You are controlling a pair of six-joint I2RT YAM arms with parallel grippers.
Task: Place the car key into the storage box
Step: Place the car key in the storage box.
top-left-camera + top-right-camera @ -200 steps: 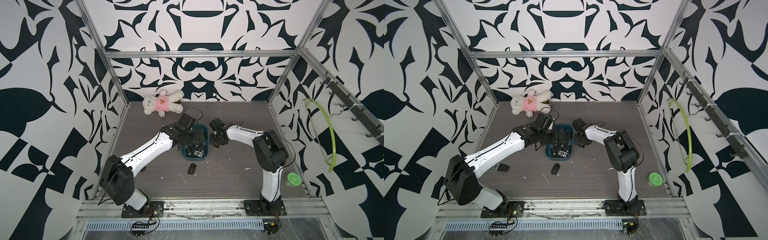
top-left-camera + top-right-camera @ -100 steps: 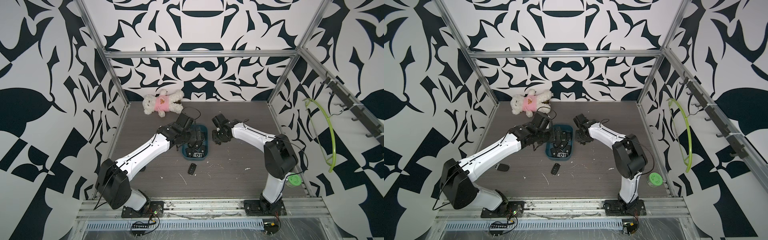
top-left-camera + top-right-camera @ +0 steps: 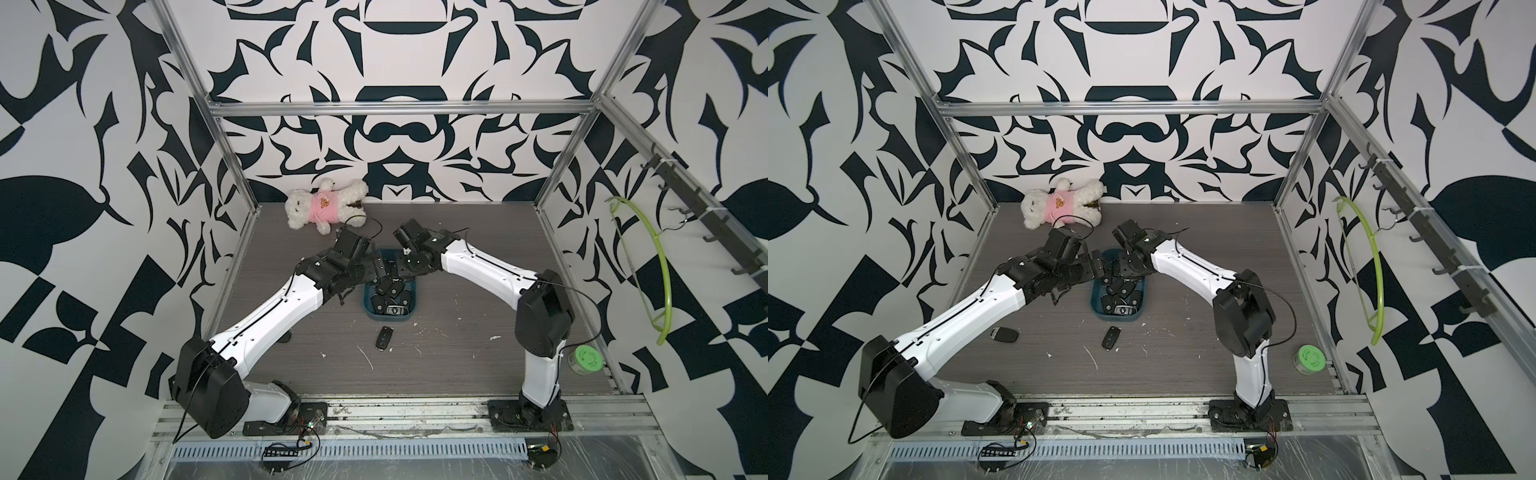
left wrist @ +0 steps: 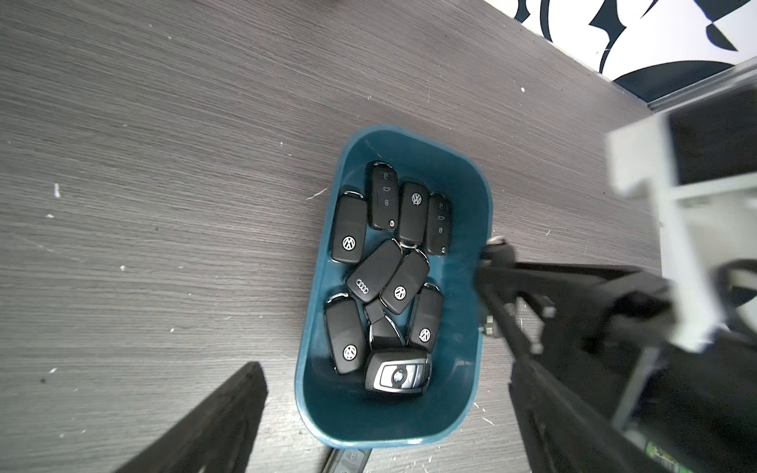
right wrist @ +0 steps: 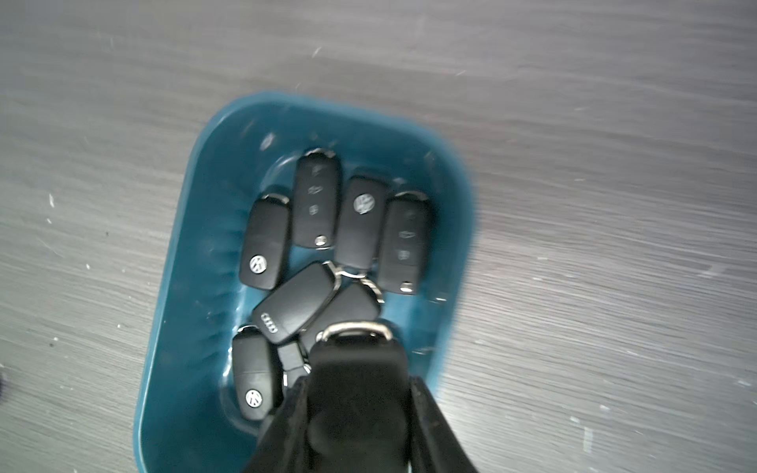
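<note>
ten or so black key fobs (image 4: 375,276) lie heaped in the storage box (image 4: 463,368), the teal tub near the middle of the worktop (image 3: 457,353) in both top views. the car key (image 5: 354,356) i care about is not down there yet. my right pincer (image 5: 358,393) is clamped on it, one finger on each long side of the black shell, with its metal loop (image 5: 354,327) pointing away from the wrist toward the pile. from above, that pincer sits over the tub's twelve o'clock end. my left pincer (image 4: 385,381) is spread wide with nothing in it, hanging over the tub from its ten o'clock side.

i judge the key light, stiff and hard, with a smooth plastic shell that could slip between bare fingers. the hold belongs across the thick middle of the body, as it is now, not on the loop or the tapered end. it does not look fragile, and a short drop onto the other fobs should not hurt it. it may bounce or slide off the heap toward the low wall, so i would let go low, over bare tub floor.

one loose key (image 3: 1111,337) lies on the worktop at six o'clock from the tub, and a second loose key (image 3: 1004,334) at eight o'clock. the plush bear (image 3: 326,203) lies well apart at eleven o'clock.
</note>
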